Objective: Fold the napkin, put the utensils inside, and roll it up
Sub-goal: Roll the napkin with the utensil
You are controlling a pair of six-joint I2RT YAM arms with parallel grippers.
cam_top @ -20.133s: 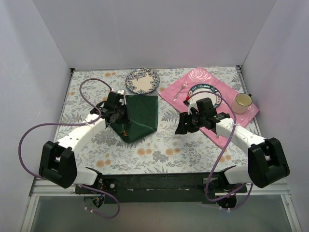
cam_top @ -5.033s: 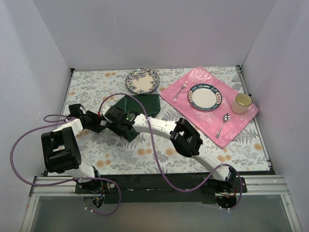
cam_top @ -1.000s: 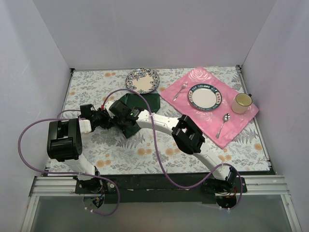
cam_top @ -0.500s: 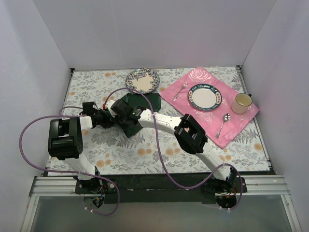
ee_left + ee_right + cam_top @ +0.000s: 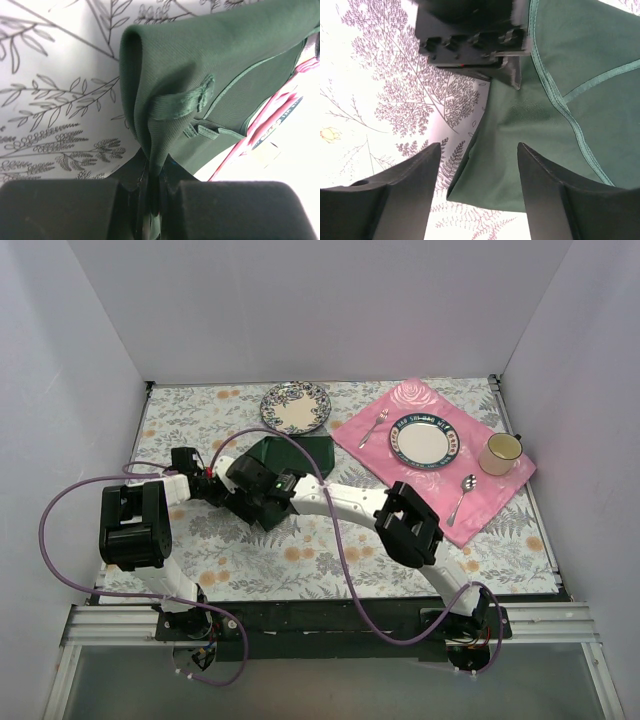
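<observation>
We are looking down on a desk (image 5: 330, 565) that is wearing a floral cover and filling the middle of the overhead frame. The right arm (image 5: 345, 502) is stretching from the lower right across to the centre left, while the left arm (image 5: 130, 530) is bending in from the left edge to meet it. A pink rose-patterned placemat (image 5: 495, 498) is lying at the upper right. The napkin (image 5: 305, 452), dark green, is lying left of centre just beside the placemat's left corner, its lower-left part hiding under the two wrists. A blue-patterned plate (image 5: 295, 407) is sitting just above the napkin, and a second plate (image 5: 424, 442) is sitting on the placemat with a yellow mug (image 5: 501, 453) to its right. A silver spoon (image 5: 463, 496) is lying below the mug and a silver fork (image 5: 375, 426) at that plate's upper left, both on the placemat. In the left wrist view the left fingers (image 5: 185, 192) are pinching a doubled edge of the napkin tight between them. In the right wrist view the right fingers (image 5: 427, 165) are standing wide apart, gripping nothing, with a corner of the napkin lying between them
</observation>
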